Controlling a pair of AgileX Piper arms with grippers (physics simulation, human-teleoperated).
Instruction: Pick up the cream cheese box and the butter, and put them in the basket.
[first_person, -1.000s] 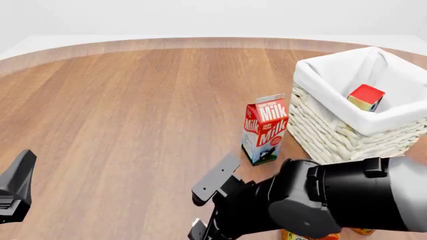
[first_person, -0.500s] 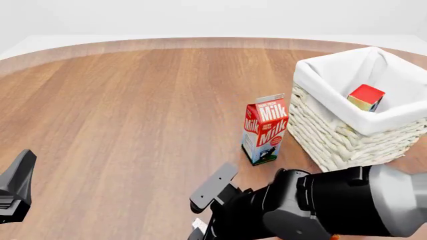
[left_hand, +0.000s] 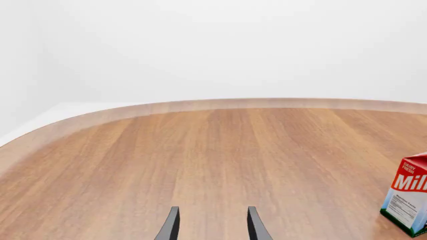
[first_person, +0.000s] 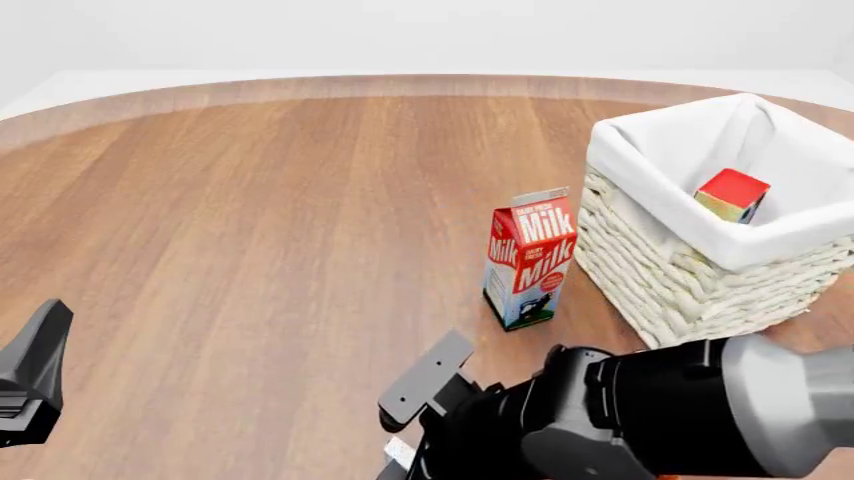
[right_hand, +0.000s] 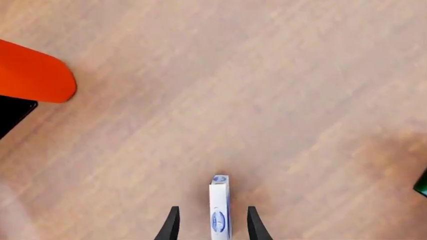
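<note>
The right claw (right_hand: 211, 227) has been lowered beside the milk carton (first_person: 530, 258), fingers apart around the cream cheese box (right_hand: 219, 212); butter (first_person: 731, 194) is basketed; left claw (left_hand: 211, 225) apart.

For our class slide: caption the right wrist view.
Right gripper straddles the cream cheese box on the wooden table.

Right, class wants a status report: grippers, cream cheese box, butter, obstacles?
Right gripper open, straddling cream cheese box. Left gripper open, idle. Butter in basket. Nothing blocking.
</note>
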